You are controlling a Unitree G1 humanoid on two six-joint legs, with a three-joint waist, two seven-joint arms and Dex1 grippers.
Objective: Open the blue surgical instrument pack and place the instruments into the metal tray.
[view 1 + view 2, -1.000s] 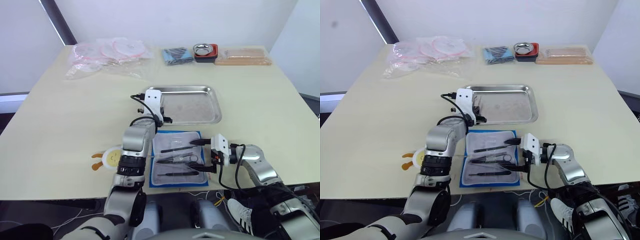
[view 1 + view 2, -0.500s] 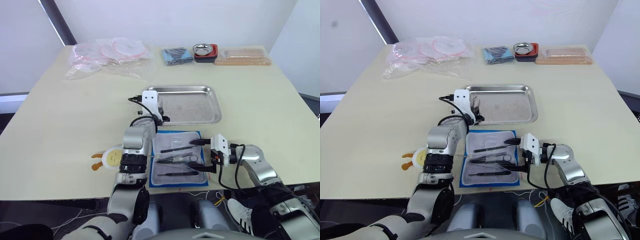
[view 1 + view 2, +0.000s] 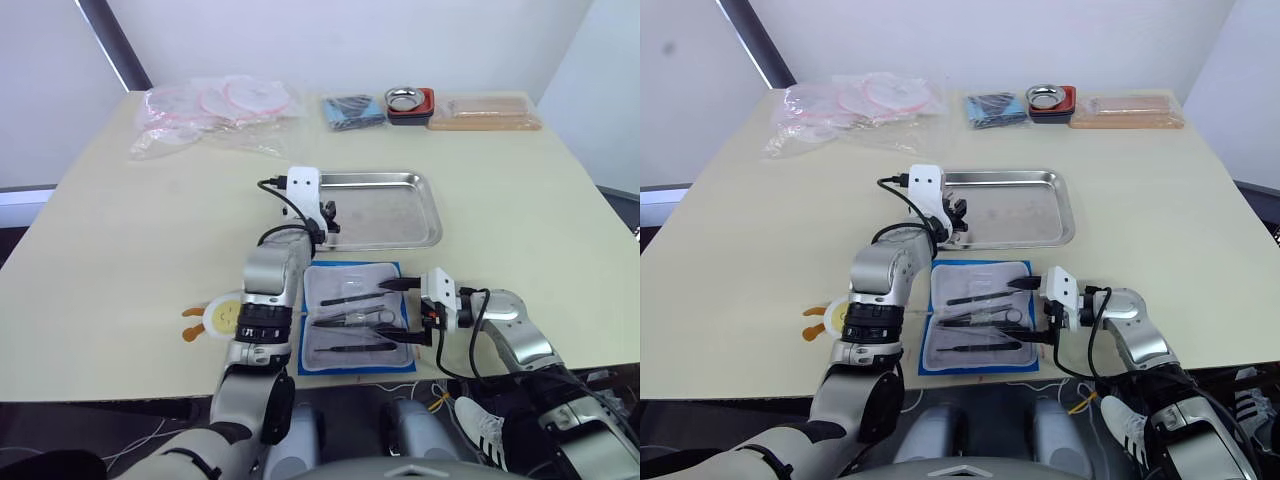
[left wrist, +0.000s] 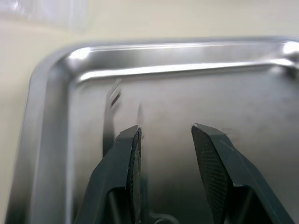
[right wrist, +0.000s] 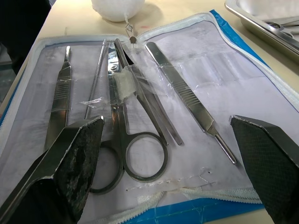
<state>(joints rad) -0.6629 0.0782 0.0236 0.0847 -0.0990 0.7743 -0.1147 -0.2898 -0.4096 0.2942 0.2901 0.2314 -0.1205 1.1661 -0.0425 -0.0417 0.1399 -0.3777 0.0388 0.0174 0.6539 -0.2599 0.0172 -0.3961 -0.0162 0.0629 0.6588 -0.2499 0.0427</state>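
Nearest the desk [image 3: 130, 250] edge, the blue surgical instrument pack [image 5: 196, 79] lies unzipped and flat, the instruments [image 5: 140, 126] tucked in its clear pockets. The right gripper [image 3: 407, 309] sits at its right edge, jaws spread wide and empty. Just beyond, the left gripper [image 4: 166, 163] hangs over the metal tray [image 3: 425, 215]'s left end, jaws parted, gripping nothing, with instruments lying in there.

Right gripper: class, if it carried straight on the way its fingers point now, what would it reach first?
Probably the ring-handled scissors lying in the open blue pack, directly ahead of the open right gripper. Depth is uncertain.
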